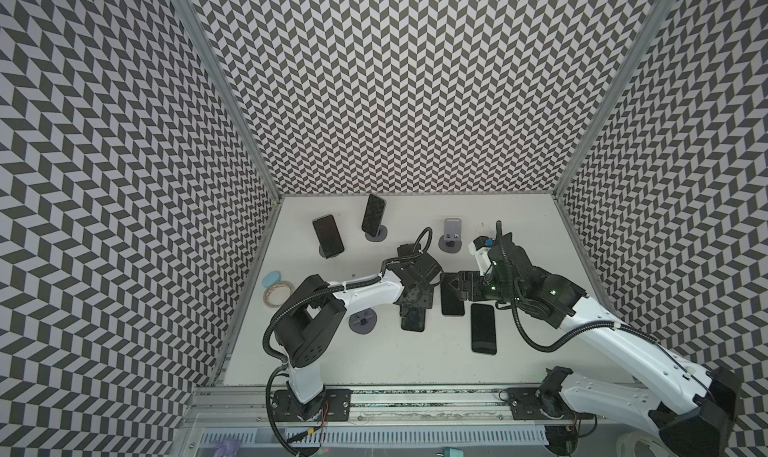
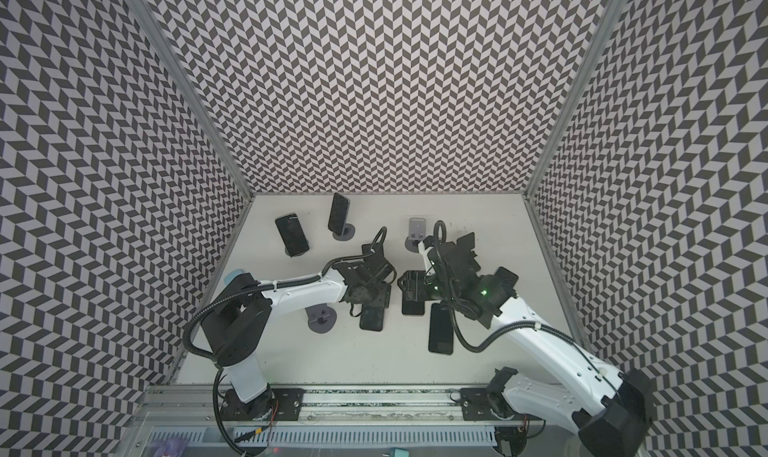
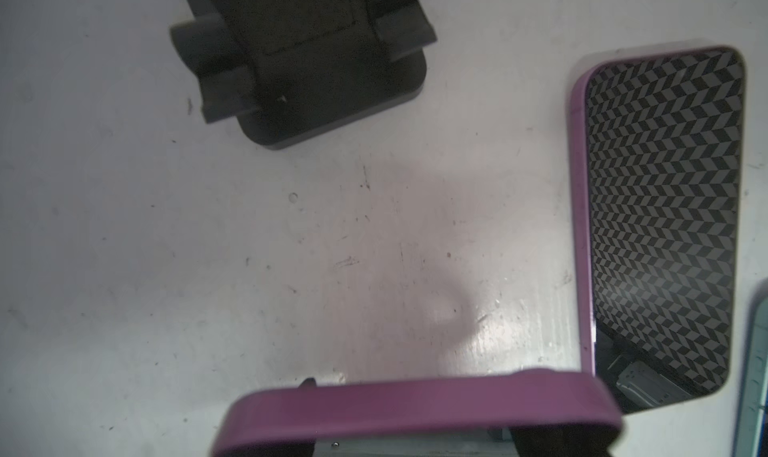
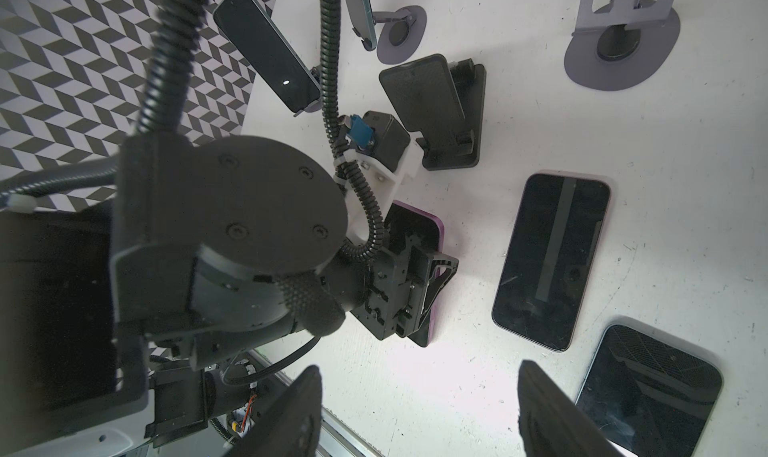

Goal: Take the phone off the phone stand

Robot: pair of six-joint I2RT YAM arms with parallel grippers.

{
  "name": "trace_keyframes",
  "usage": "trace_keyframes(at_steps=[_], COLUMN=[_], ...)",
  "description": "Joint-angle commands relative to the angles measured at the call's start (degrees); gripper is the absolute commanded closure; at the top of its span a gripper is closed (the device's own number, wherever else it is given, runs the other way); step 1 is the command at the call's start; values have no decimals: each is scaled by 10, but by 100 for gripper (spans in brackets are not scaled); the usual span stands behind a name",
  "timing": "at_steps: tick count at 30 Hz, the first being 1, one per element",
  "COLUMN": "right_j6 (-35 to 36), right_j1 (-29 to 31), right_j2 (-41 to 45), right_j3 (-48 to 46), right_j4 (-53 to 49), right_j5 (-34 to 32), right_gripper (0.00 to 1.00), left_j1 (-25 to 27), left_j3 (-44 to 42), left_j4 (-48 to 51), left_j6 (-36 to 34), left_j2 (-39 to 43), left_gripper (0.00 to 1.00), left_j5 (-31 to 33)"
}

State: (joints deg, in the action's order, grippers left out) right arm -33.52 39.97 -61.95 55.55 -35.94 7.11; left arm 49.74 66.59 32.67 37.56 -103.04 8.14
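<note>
Purple-cased phone (image 3: 415, 405): edge-on, nearest the left wrist camera, clamped in the left pincer (image 4: 415, 284), off the black folding stand (image 3: 307, 68) that sits near it on the white desk (image 3: 124, 268). Right pincer (image 4: 419, 376): jaws apart, holding nothing, near a second phone (image 4: 552, 259) lying flat, screen up.

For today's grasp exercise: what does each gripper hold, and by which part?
Left gripper holds the purple phone across its long edges; right gripper holds nothing.
</note>
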Motion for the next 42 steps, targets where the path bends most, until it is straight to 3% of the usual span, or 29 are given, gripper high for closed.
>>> trace_keyframes(at_steps=[1,42], right_j6=[-2,1], right_j1=[-2,-2], right_j2=[14,7], right_j3=[-4,-24], right_j4=[11,20], right_j5=[-10,10], right_gripper=[28,27], left_j1=[4,5], left_j3=[-15,-53], left_j4=[-12,-58], left_j6=[9,26], left_j2=[-8,-35], left_gripper=[38,38], left_j5=[15,-4])
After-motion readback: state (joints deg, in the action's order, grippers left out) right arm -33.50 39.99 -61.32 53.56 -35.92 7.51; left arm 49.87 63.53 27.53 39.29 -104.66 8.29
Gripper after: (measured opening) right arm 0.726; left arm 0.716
